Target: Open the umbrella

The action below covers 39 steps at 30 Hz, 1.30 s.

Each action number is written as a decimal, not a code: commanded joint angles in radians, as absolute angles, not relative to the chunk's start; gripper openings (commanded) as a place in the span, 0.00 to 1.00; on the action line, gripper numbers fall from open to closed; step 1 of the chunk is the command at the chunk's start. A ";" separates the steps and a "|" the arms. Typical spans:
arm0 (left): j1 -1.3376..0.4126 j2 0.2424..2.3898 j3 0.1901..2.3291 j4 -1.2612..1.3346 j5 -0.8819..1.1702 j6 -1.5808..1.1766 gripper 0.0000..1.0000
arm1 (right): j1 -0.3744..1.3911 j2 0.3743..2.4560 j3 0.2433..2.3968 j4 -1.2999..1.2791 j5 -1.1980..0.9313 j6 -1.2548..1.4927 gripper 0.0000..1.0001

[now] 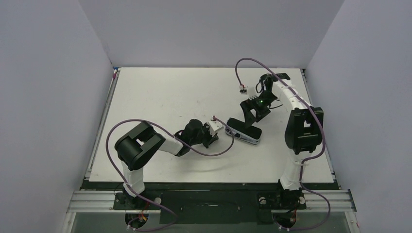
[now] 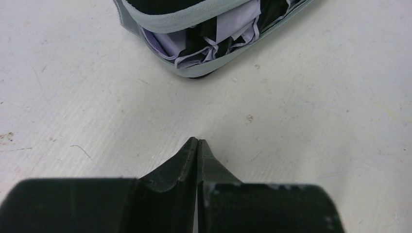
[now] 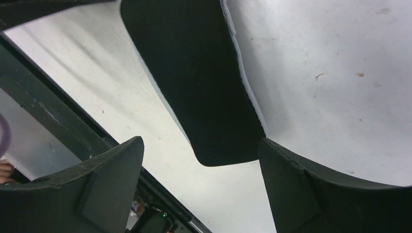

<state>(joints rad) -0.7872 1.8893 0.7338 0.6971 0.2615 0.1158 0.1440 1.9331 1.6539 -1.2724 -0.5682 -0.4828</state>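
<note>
Umbrella [image 1: 245, 130] is lying flat and folded shut on the worktop [image 1: 165, 97], a bit right of the middle and roughly halfway between the near and far edges. It's a compact one: a flat bundle with rounded ends, black on top, with a pale grey band round the edge. The left wrist view shows one end of it, with loose pleats of pale lavender and black fabric stuffed inside that band.

Handling guess: it's light and soft on the outside, so the cloth will probably squash and slide under a pinch rather than give a firm hold. The fabric looks smooth, so likely slippery too. You'd want to grab the stiff parts inside, handle end with one arm and body with the other, but I can't pick out the handle or shaft in any view.

Right gripper [image 3: 200, 141] has its fingers spread wide, hovering above one rounded black end of the bundle, and as far as I can tell it isn't squeezing. Left gripper [image 2: 198, 141] is pinched fully together on nothing, tips low over bare worktop just short of the other end. The worktop is matte white, scuffed and speckled.
</note>
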 commanded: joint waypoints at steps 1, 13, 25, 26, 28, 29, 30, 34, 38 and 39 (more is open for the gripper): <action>-0.761 1.848 0.720 0.604 0.278 0.155 0.02 | 0.110 1.994 1.658 -1.385 -0.624 -0.547 0.83; -0.742 1.667 0.696 0.470 0.306 -0.112 0.58 | 0.142 1.858 1.337 -1.096 -0.776 -0.199 0.74; -0.641 1.585 0.643 0.468 0.385 -0.184 0.70 | 0.219 1.734 1.342 -1.244 -0.710 -0.448 0.80; -0.640 1.583 0.634 0.476 0.387 -0.158 0.70 | 0.209 1.740 1.363 -1.330 -0.702 -0.550 0.80; -0.638 1.576 0.623 0.495 0.397 -0.126 0.70 | 0.182 1.753 1.436 -1.427 -0.683 -0.668 0.80; -0.638 1.572 0.620 0.505 0.411 -0.114 0.70 | 0.170 1.757 1.493 -1.451 -0.673 -0.703 0.80; -0.640 1.569 0.608 0.513 0.425 -0.088 0.70 | 0.168 1.757 1.520 -1.476 -0.667 -0.775 0.81; -0.664 1.564 0.578 0.560 0.443 0.014 0.71 | 0.184 1.778 1.670 -1.437 -0.633 -0.933 0.87; -0.699 1.570 0.567 0.590 0.437 0.101 0.72 | 0.226 1.869 1.814 -1.470 -0.611 -1.144 0.90; -0.712 1.569 0.565 0.594 0.436 0.123 0.72 | 0.245 1.903 1.827 -1.503 -0.606 -1.185 0.90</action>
